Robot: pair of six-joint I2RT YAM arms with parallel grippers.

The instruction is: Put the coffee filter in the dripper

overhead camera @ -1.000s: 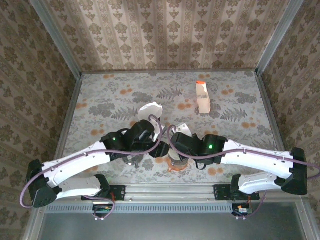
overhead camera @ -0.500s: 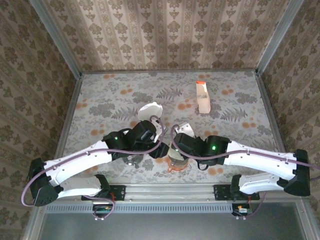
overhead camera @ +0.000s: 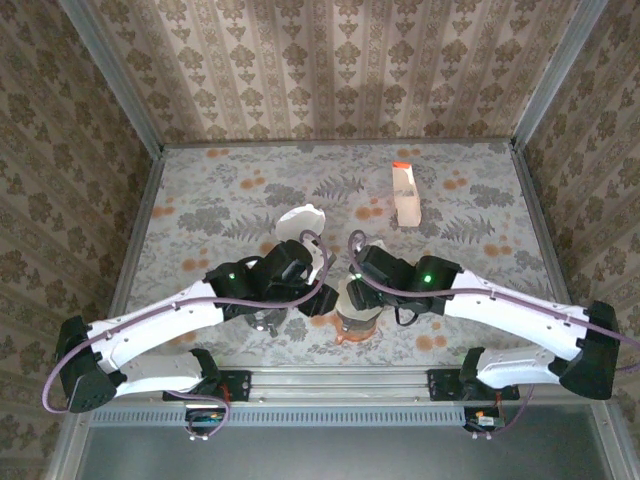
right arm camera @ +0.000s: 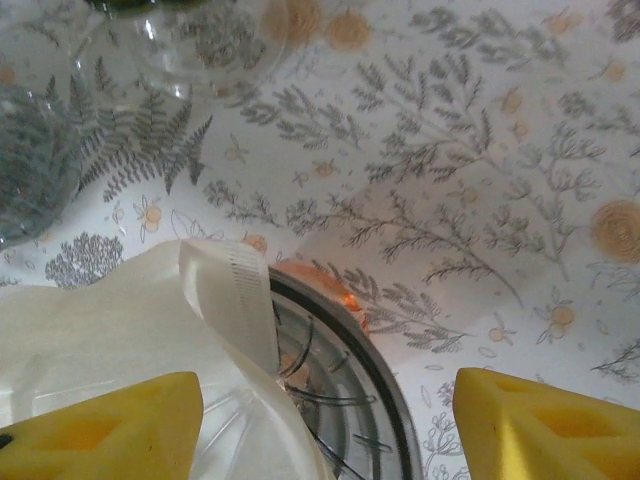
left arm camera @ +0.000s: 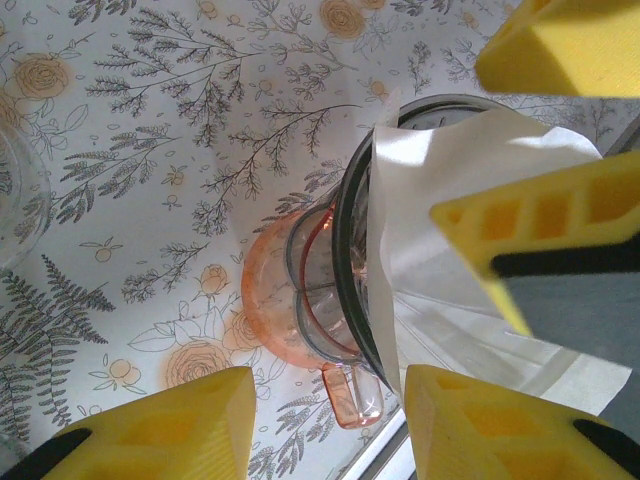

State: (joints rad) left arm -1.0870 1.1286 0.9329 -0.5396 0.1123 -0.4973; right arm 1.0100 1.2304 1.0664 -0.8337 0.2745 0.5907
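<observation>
Right arm: since a second ago its wrist has drawn back toward the far side of the table, and the jaws that were pinched together have parted. Your left arm has not shifted.

Right gripper (right arm camera: 322, 420): jaws stand wide, nothing clamped. You can see the coffee filter (right arm camera: 120, 320) lying against the inner side of one finger; I cannot tell whether they touch.

Left gripper (left arm camera: 325, 420): fingers apart, set either side of the dripper's handle (left arm camera: 355, 400), with a gap showing on both sides. No grip seen.

Filter: white paper, lying across the mouth of the dripper (left arm camera: 310, 290). Part of it covers some of the mouth and part spills over the rim on the side toward the right gripper's fingers. Its crimped seam (right arm camera: 245, 290) lies above the rim, outside the cone, with the filter tipped across the mouth.

Dripper: clear body, orange base, upright on the table (overhead camera: 220, 190) near the front edge, handle toward the arm bases.

Counts:
- one filter on the dripper
- one dripper
- two clear glass vessels (right arm camera: 30, 160) and (right arm camera: 190, 40) beyond it
- one white curved object (overhead camera: 300, 220), kind unclear
- one carton (overhead camera: 405, 197) lying flat, orange cap pointing to the far side, well apart
</observation>
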